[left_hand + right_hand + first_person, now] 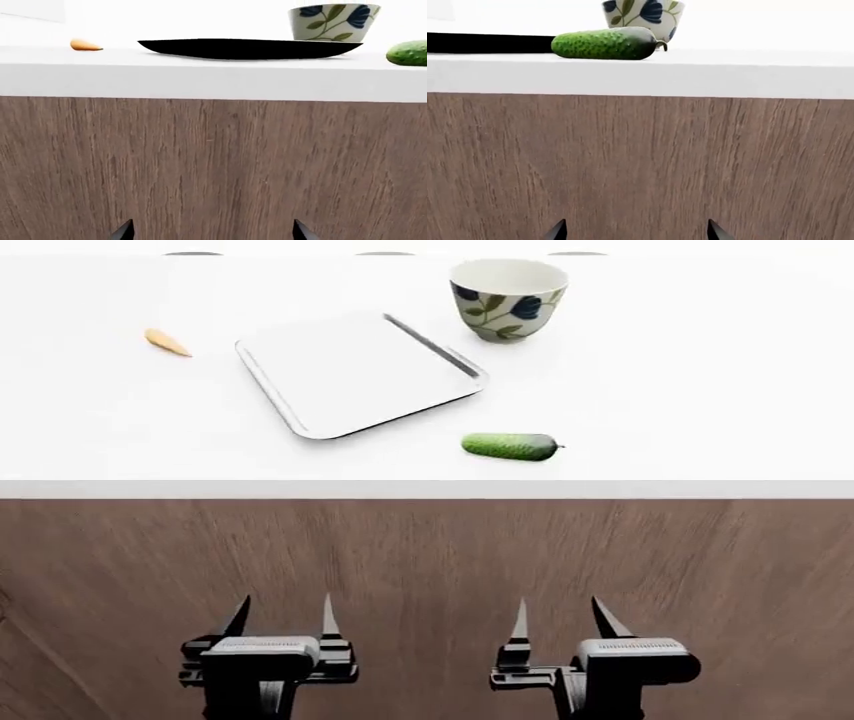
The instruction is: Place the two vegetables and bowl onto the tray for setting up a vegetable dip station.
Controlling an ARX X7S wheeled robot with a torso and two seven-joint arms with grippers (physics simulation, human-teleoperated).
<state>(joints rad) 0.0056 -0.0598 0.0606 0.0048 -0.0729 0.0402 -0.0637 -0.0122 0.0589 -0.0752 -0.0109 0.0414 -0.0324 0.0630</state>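
Nothing placed yet: tray [354, 370] bare; carrot [167, 342] left of it, bowl [507, 300] behind-right, cucumber [510, 447] front-right. Left gripper [282, 618] and right gripper [558, 620] both spread, empty.

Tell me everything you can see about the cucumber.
The cucumber is short, dark green and bumpy, with a small stem at one end. It lies on its side on the white countertop, near the front edge. It is apart from the tray beside it and from the bowl behind it. Neither gripper touches it; only the countertop does.
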